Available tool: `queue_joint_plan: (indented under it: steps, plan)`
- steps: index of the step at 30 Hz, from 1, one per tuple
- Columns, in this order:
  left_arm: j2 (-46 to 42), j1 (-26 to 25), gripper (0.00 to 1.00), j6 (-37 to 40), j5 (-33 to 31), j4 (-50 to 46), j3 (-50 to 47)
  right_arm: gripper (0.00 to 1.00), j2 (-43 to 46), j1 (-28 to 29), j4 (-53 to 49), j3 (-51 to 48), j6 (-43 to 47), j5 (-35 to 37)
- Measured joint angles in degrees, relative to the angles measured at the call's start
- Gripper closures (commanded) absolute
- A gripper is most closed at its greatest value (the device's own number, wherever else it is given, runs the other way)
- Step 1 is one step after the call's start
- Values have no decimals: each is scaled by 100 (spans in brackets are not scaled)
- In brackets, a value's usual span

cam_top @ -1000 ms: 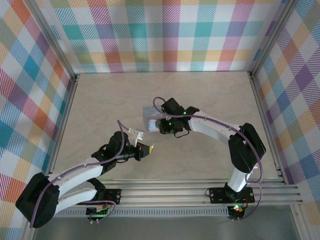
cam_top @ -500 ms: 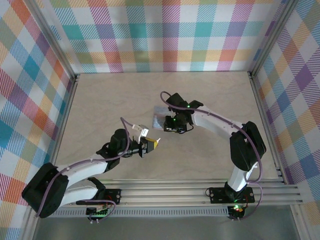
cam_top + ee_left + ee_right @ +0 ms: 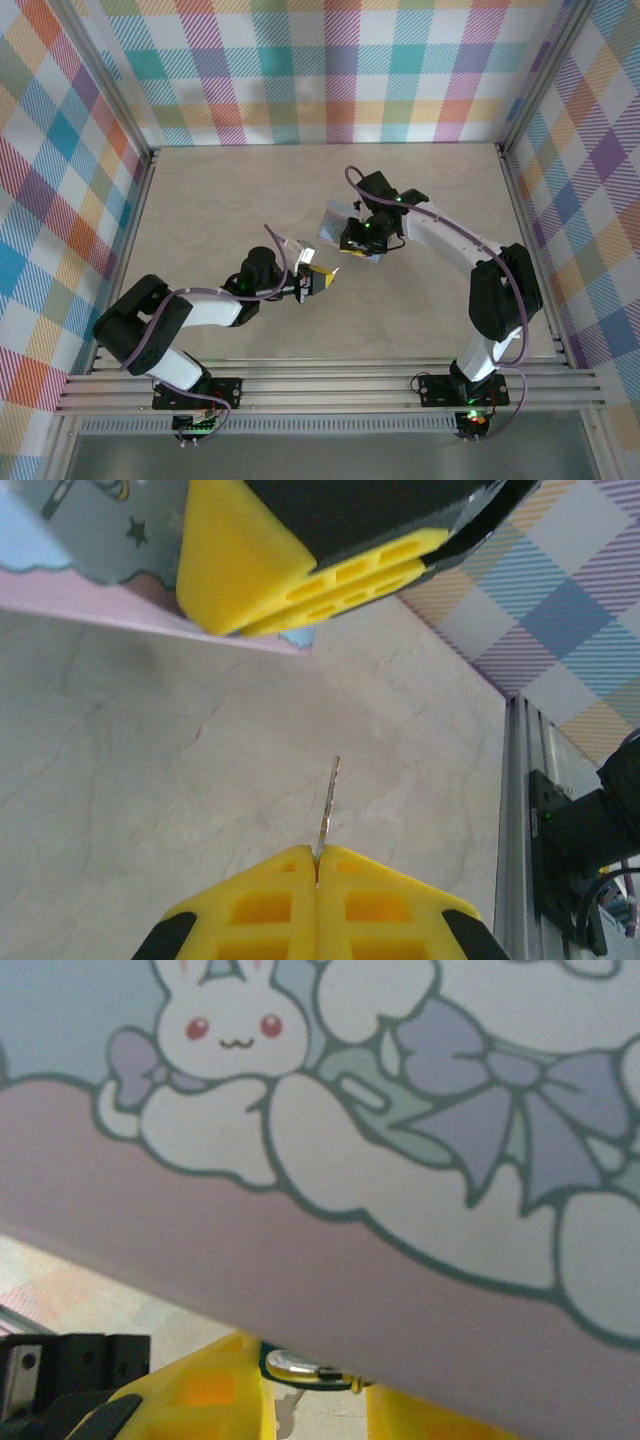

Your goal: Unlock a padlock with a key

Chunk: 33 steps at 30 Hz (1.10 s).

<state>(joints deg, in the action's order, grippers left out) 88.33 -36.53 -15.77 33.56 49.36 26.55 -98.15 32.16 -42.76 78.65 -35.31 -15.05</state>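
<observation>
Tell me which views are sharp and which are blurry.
Top external view: even light, sharp throughout. Left wrist view: the key in the left gripper is crisp, the tin beyond slightly soft. Right wrist view: the tin sits very close, its rabbit print blurred.

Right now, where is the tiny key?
In the left wrist view, the key sticks up from between the left pincer's shut yellow tips, aimed at the pastel tin just ahead. From above, that is near the table's middle.

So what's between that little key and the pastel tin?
Nothing but bare tabletop, seen in the left wrist view, between the key and the tin.
</observation>
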Motion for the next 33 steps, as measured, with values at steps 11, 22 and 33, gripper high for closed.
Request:
queue_joint_plan:
  steps: [11,22,33]
  plan:
    - [855,83,100,-487,157,935,326,100,2,-190,-44,0,116,-566]
    - [1252,214,100,-883,199,1591,337,100,24,-238,-37,-81,127,-675]
    - [1331,214,100,-909,247,1707,505,100,28,-247,-24,-118,125,-730]
